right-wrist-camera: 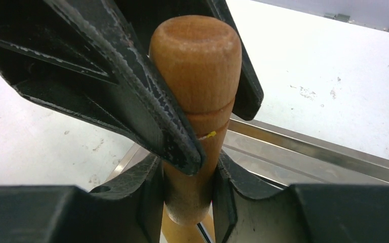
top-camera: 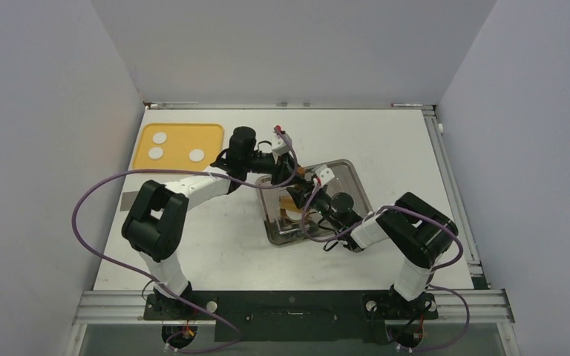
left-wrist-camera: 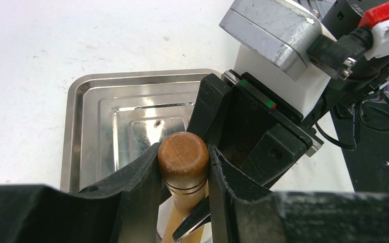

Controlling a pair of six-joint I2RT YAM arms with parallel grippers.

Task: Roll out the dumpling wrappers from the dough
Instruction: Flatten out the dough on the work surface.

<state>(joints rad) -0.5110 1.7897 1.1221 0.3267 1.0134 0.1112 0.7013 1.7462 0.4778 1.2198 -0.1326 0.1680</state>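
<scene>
Three white dough pieces lie on a yellow tray at the far left of the table. Both grippers hang together over a steel tray in the middle. My left gripper is shut on the brown knob of a wooden rolling pin. My right gripper is shut on the same rolling pin, just below the left fingers. A sliver of white shows under the pin in the left wrist view. I cannot tell if it is a dumpling wrapper.
The steel tray has stepped walls and a shiny floor. Its rim runs behind the pin in the right wrist view. Purple cables loop from both arms. White walls close in the table on three sides.
</scene>
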